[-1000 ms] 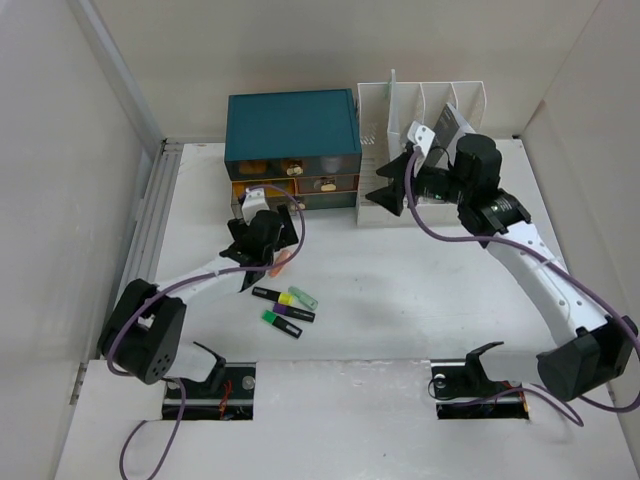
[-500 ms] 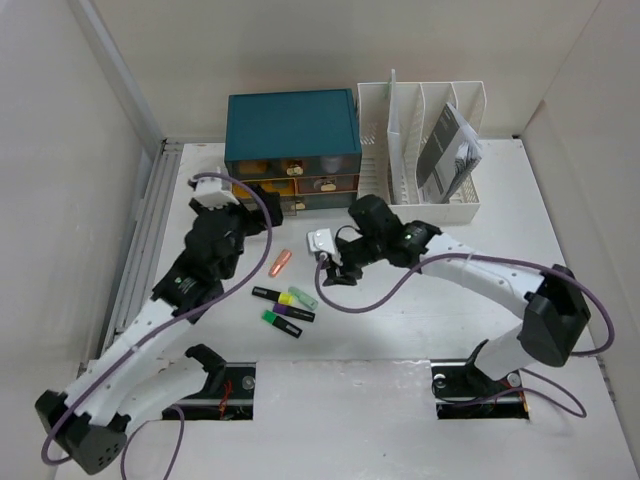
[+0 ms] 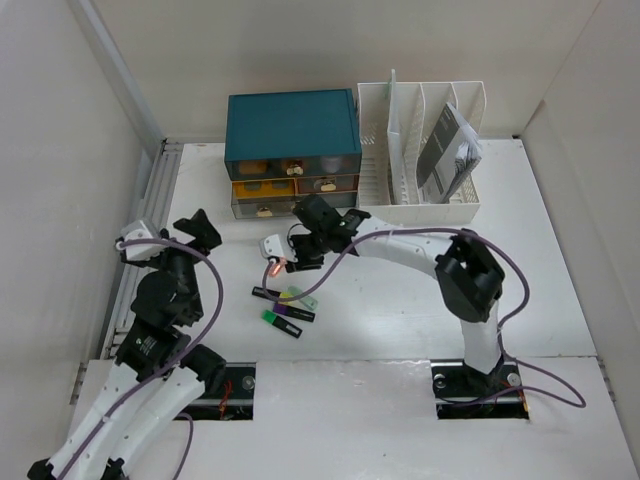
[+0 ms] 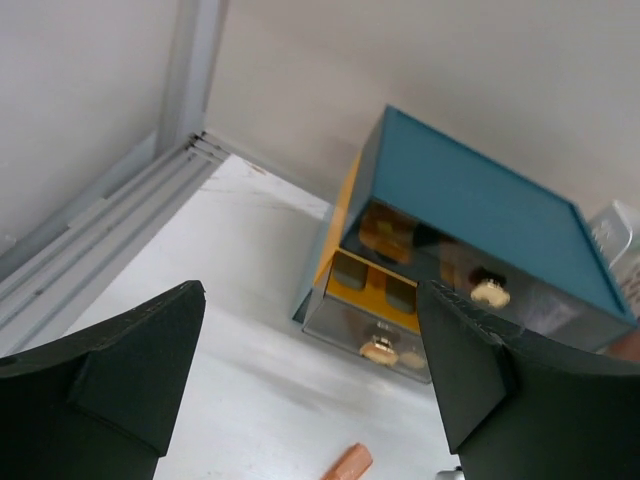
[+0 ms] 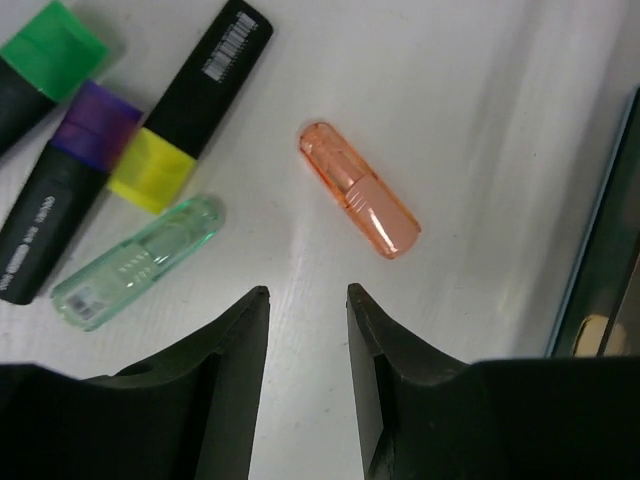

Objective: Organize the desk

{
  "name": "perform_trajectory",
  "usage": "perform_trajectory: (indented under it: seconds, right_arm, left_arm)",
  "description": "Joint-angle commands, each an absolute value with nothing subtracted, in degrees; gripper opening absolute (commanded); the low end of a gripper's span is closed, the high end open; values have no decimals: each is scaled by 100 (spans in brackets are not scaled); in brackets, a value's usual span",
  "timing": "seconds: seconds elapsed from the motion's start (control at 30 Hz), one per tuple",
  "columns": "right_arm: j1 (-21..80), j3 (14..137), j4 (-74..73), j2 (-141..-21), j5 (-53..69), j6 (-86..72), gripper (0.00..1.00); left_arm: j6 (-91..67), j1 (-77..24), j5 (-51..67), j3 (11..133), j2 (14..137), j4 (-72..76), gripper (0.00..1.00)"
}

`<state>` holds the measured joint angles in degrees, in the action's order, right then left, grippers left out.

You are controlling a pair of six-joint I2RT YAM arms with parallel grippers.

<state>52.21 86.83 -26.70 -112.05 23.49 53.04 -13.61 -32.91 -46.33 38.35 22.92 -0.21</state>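
White desk (image 5: 480,120) close below R pincer (image 5: 307,292).

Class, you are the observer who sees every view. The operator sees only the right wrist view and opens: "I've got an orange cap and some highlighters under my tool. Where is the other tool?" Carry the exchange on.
Observer: The left tool is open and empty at the left side of the desk, aimed at a teal drawer box.
Operator: Where does that box stand?
Observer: At the back of the desk, with its drawer fronts facing the near edge.
Operator: Anything beside it?
Observer: A white file rack stands on its right, with a booklet leaning in one slot.
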Motion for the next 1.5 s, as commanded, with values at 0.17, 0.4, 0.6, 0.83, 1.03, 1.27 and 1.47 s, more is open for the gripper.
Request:
perform_trajectory:
  seconds: [0.17,0.4,0.6,0.83,1.03,1.27,1.47]
  right_arm:
    - [5300,10256,-3498,-12234,2092,6547,42]
    - [5300,11240,-4402,-13016,2092,7303,43]
    - [5353,11566,-4516,-13358,1969,7549,46]
    - [5405,12067,-4896,-13737,1916,7726,50]
    - [5458,12647,-5606,-14054,1995,8007,52]
    - [5563,13165,-6756,-14519,2188,8604,53]
    - [5686,13518,-7602,-14967,2188,8815,53]
  left_arm:
    - [-1415,-3261,-5344,3779,1556,220,83]
    - [-1362,-3261,-5159,3621,1178,352,83]
    - [-1362,-3261,-4975,3621,1178,352,85]
    - [-1362,-3261,-4799,3674,1178,352,86]
    - [-1362,-3261,-4746,3674,1178,352,86]
    - [-1362,-3261,-4746,3674,1125,352,87]
    - [-1362,-3261,-4746,3674,1125,352,87]
